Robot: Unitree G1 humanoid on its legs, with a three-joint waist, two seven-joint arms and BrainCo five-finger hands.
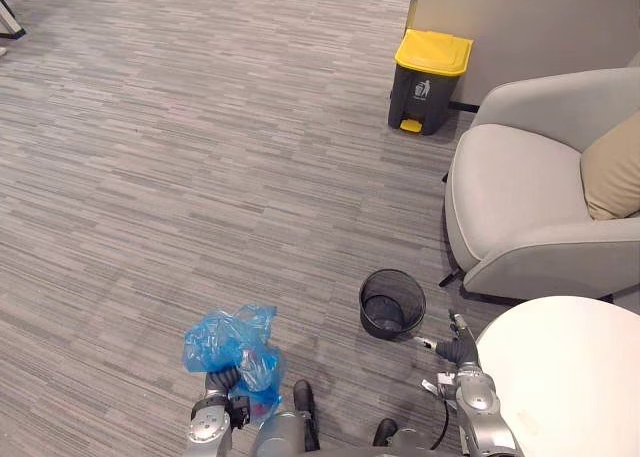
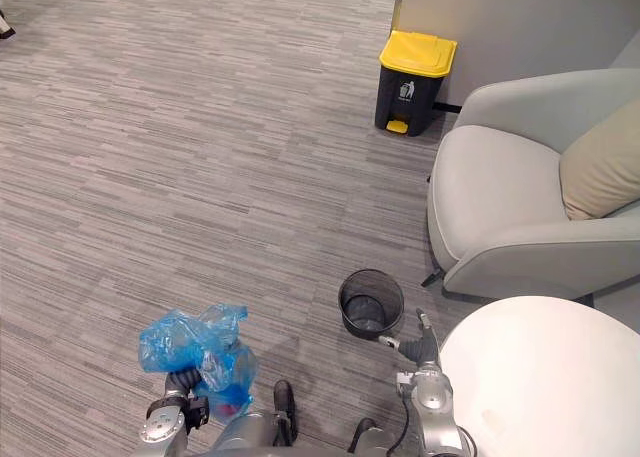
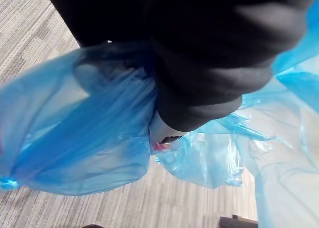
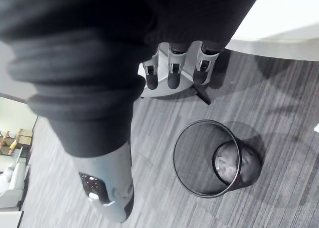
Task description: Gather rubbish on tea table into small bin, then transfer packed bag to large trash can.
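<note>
Underfoot: grey striped carpet (image 1: 200, 157) is covering the whole floor, its bands running slantwise across the room.
Far side: a pale wall (image 1: 530, 17) is closing off the room's far corner.
Large trash can (image 1: 430, 72): dark body, yellow lid shut, standing on the carpet against that wall, well apart from the robot.
Armchair (image 1: 520, 197): grey, sitting near the trash can, with a beige cushion (image 1: 612, 172) leaning in its seat.
Table (image 1: 570, 377): round and white, standing at the robot's right, in front of the armchair.
Small bin (image 1: 375, 322): black mesh, standing upright on the carpet between armchair and robot, just beside the table.
Blue bag (image 1: 232, 345): crumpled plastic, being held off the floor at the robot's left; something pinkish is showing through it.
Left hand (image 1: 220, 380): clenching around the gathered plastic of the bag, which is billowing above and around it.
Right hand (image 1: 455, 349): hanging slack with fingers (image 4: 172, 71) nearly straight, grasping nothing, hovering beside the small bin at the table's edge.
</note>
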